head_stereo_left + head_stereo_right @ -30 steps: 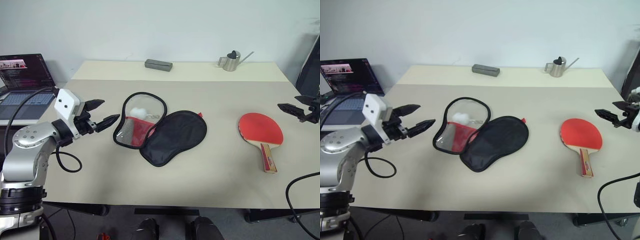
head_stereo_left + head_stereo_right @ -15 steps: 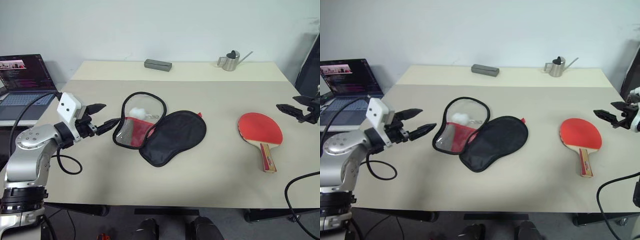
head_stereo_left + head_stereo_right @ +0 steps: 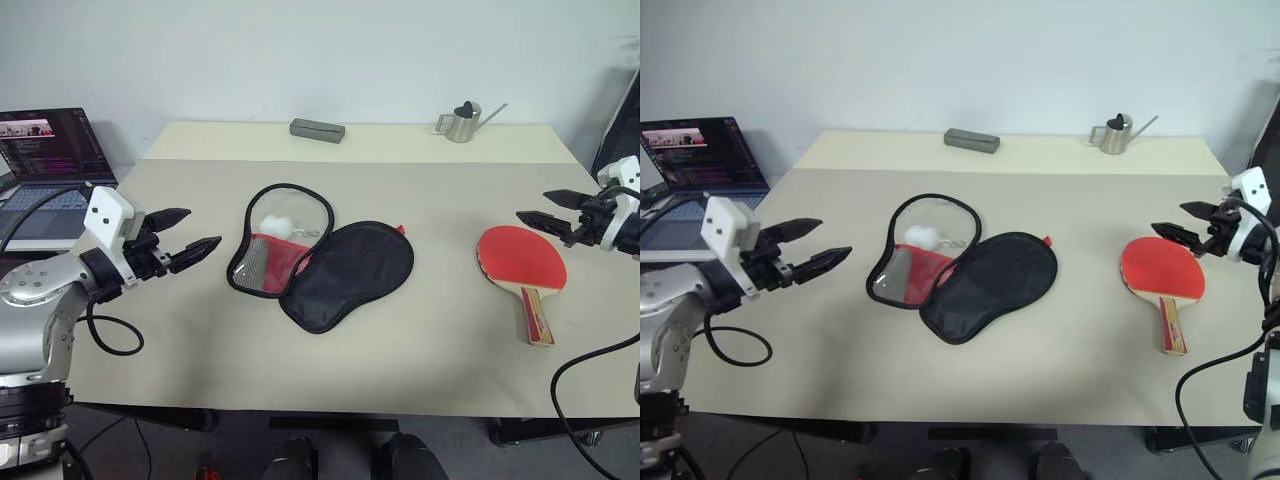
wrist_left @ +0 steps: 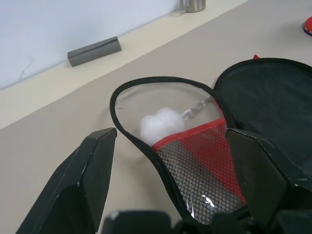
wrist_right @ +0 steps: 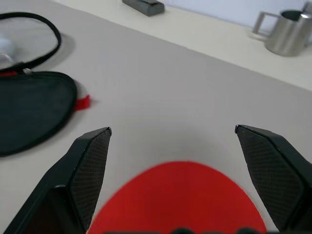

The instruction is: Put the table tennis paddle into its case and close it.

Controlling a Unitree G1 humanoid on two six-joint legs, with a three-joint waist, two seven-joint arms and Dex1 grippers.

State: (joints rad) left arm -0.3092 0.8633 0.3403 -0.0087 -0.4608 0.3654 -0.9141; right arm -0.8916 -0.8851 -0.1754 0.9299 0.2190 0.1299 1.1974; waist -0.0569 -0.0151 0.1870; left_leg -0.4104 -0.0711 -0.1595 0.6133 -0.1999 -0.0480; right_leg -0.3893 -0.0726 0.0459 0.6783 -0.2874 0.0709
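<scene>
Round red rubber-faced table tennis paddle (image 3: 521, 258) lies near the beige counter's (image 3: 430, 340) right edge, wooden handle toward the front; the unzipped black-and-red soft case (image 3: 320, 258) (white pom-pom inside) lies mid-counter. Both grippers' jaws, left (image 3: 184, 233) and right (image 3: 546, 207), gape empty.

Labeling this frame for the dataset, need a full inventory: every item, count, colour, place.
table tennis paddle: 1, red face, pale striped handle, flat on the table's right side.
case: 1, black with red mesh panel and white pom-pom, lying open at table centre.
grey block: 1, grey, far edge, left of centre.
metal watering can: 1, silver, far edge, right.
laptop: 1, dark, screen lit, left of the table.
table: 1, beige.
left gripper: 1, black fingers, open, left of the case, holding nothing.
right gripper: 1, black fingers, open, above the paddle's far edge, holding nothing.
</scene>
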